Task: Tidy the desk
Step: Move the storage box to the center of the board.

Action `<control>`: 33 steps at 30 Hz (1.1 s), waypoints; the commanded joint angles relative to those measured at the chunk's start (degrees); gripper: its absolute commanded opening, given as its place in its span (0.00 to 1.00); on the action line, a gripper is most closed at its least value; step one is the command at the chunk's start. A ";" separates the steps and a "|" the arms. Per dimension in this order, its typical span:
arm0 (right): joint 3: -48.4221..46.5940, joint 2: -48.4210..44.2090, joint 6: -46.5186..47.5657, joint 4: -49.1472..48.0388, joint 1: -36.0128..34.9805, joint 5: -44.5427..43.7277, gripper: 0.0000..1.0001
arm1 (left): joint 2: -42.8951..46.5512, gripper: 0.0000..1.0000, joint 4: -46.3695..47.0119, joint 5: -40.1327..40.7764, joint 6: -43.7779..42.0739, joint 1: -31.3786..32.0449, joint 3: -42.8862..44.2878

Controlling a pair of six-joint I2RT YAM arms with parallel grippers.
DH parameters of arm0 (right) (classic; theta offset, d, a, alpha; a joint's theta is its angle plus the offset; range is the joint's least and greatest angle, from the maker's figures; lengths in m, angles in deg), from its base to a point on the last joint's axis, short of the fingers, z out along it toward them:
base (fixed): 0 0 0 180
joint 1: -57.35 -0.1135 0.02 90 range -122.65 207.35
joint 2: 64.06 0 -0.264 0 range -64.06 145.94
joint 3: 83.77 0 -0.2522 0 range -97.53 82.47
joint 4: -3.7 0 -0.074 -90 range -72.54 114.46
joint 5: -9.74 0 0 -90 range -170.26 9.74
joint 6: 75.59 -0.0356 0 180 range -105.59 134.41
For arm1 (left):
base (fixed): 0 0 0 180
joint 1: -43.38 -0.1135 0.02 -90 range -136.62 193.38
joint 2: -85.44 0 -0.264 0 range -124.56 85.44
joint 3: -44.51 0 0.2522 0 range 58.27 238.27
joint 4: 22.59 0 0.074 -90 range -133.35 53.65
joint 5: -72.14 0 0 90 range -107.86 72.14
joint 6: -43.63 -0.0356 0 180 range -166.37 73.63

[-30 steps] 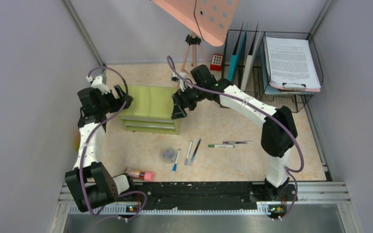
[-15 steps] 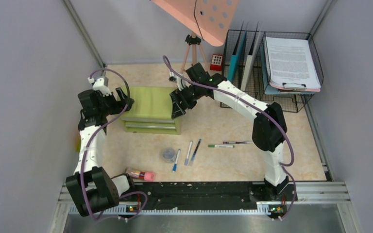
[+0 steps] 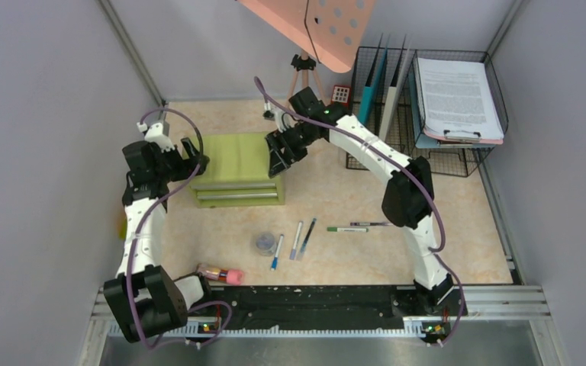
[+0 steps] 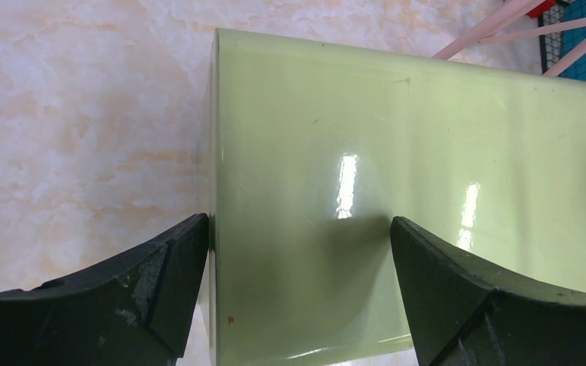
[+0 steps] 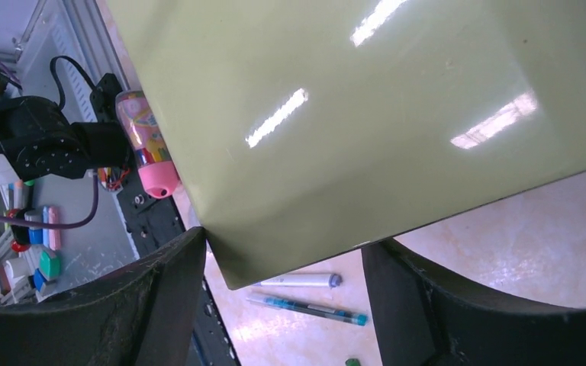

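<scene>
On the desk (image 3: 366, 191) stands a glossy green drawer cabinet (image 3: 236, 164). My left gripper (image 3: 191, 157) is open at the cabinet's left end. In the left wrist view one finger (image 4: 172, 267) lies against the cabinet's (image 4: 397, 152) left wall and the other hangs over its top. My right gripper (image 3: 278, 158) sits at the right end. Its jaws (image 5: 286, 255) straddle a corner of the cabinet (image 5: 366, 114), both fingers touching its edges. Several pens (image 3: 297, 240) and a green marker (image 3: 347, 229) lie loose in front.
A small round container (image 3: 264, 242) lies by the pens, and a pink-capped tube (image 3: 220, 274) near the front rail. At the back stand a tripod (image 3: 303, 76), a red calculator (image 3: 341, 94), a wire file holder (image 3: 385, 91) and a paper tray (image 3: 458, 95).
My right arm has swung left and back, its jaws narrowing onto the cabinet's corner. The cabinet has shifted slightly toward the back. The left gripper has barely moved.
</scene>
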 commanded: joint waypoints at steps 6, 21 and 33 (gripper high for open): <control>-8.78 5.46 -1.71 -13.44 -0.99 1.03 0.71 | 0.67 0.92 -7.17 0.55 -1.88 1.57 1.04; -7.40 3.42 -3.50 -14.53 -1.19 -0.82 0.78 | -15.89 0.91 -6.00 -0.86 -0.10 1.93 15.44; -4.90 -4.00 -2.36 -13.13 2.77 -5.20 0.84 | -4.58 0.99 -4.55 10.99 -9.80 1.39 14.78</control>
